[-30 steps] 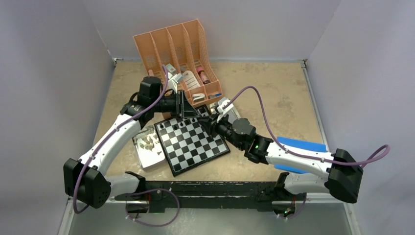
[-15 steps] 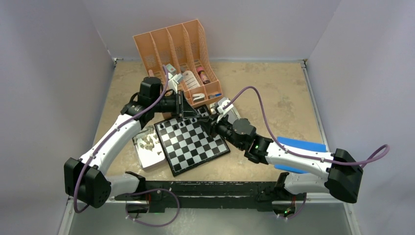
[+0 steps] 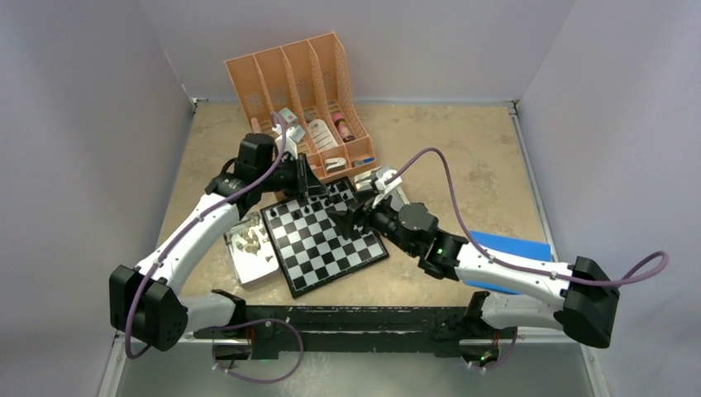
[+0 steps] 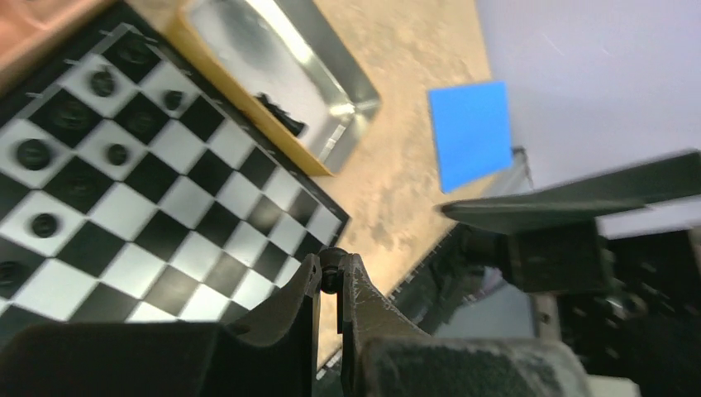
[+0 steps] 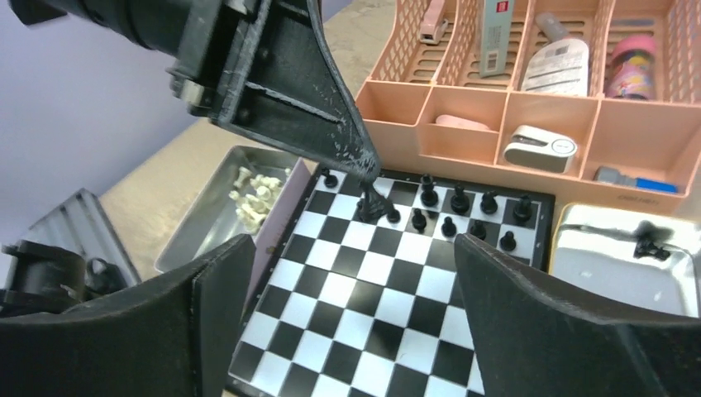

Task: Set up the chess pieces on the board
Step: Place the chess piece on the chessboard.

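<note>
Two robot arms meet over the far half of a checkered board (image 3: 318,252) that lies turned at an angle on a tan table (image 3: 463,157). The right claw (image 5: 351,248) hangs above the board's middle, its fingers spread wide with nothing between them.

Straight ahead of it, at twelve o'clock in its own wrist view and well clear of its fingers, is the left claw (image 5: 368,180). It reaches down from eleven o'clock, tips pressed together on the head of a black piece (image 5: 372,205). That piece is upright over a square in the second row from the board's far edge. Its foot does not touch the square.

More black pieces (image 5: 455,198) stand in the two far rows, from three o'clock round to one o'clock of the pinched one. Pale pieces (image 3: 248,241) lie heaped in a metal tray (image 3: 252,269) just beside the board at nine o'clock. A second tray (image 5: 595,256) at the board's two o'clock corner holds a spare black piece (image 5: 653,236). A blue sheet (image 3: 517,246) lies at three o'clock. At twelve o'clock, beyond the board, stands an orange organizer (image 3: 285,74) with small bottles and boxes in its slots.
</note>
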`<state>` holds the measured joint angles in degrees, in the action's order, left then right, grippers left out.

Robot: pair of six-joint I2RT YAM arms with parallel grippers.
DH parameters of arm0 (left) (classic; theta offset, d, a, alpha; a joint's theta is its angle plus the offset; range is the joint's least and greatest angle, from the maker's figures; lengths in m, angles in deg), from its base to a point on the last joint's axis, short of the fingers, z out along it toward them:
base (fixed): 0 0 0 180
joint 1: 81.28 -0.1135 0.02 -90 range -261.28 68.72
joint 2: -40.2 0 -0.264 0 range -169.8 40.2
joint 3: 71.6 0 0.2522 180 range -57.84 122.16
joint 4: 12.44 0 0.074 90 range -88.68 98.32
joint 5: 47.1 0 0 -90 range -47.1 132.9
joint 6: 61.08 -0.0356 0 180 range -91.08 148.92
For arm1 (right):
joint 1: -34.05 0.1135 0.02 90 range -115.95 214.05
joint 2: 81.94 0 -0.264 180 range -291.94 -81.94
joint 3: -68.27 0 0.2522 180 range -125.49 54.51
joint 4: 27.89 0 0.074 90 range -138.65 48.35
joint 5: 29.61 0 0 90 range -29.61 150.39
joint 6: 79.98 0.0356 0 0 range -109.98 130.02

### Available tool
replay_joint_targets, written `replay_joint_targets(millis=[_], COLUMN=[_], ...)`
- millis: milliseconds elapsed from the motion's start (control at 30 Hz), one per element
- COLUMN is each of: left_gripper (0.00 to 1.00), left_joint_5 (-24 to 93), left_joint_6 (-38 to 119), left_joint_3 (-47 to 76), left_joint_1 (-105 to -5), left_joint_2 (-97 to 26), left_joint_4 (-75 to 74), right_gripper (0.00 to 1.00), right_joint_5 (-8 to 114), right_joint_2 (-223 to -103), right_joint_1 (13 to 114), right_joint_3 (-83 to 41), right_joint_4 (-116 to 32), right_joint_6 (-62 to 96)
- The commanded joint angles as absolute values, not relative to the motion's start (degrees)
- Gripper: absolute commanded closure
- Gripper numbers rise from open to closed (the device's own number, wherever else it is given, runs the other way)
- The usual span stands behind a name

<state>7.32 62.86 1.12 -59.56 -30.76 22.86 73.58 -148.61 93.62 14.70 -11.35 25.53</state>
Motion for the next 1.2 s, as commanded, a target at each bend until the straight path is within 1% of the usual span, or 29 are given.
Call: replay_joint_targets(millis=[0, 133, 200, 433, 700, 1167], left_gripper=[1.0, 1.0, 1.0, 1.0, 1.0, 1.0], left_joint_5=[23.4, 36.3, 40.9, 51.0, 54.3, 55.7], left_joint_6=[57.3, 55.8, 56.0, 57.8, 58.3, 58.4], left_joint_3=[3.6, 3.2, 3.2, 3.0, 0.7, -3.0], left_joint_1=[-60.0, -60.4, -60.6, -60.6, -60.6, -60.5], left_joint_2=[-31.4, -31.9, -32.8, -37.8, -42.6, -44.9], left_joint_4=[23.8, 23.3, 23.6, 25.3, 24.0, 19.4], right_gripper=[0.01, 0.01, 0.01, 0.01, 0.01, 0.01], right_joint_5=[77.8, 77.8, 77.8, 75.7, 72.2, 72.7], right_joint_2=[-142.7, -140.2, -139.0, -135.0, -132.3, -132.6], right_joint_1=[93.5, 93.5, 93.5, 93.5, 93.5, 93.5], right_joint_3=[16.8, 19.0, 19.1, 19.9, 24.1, 23.2], right_joint_4=[-11.9, -12.4, -13.2, -12.9, -10.6, -11.0], right_joint_6=[31.1, 32.2, 32.4, 33.2, 35.6, 34.9])
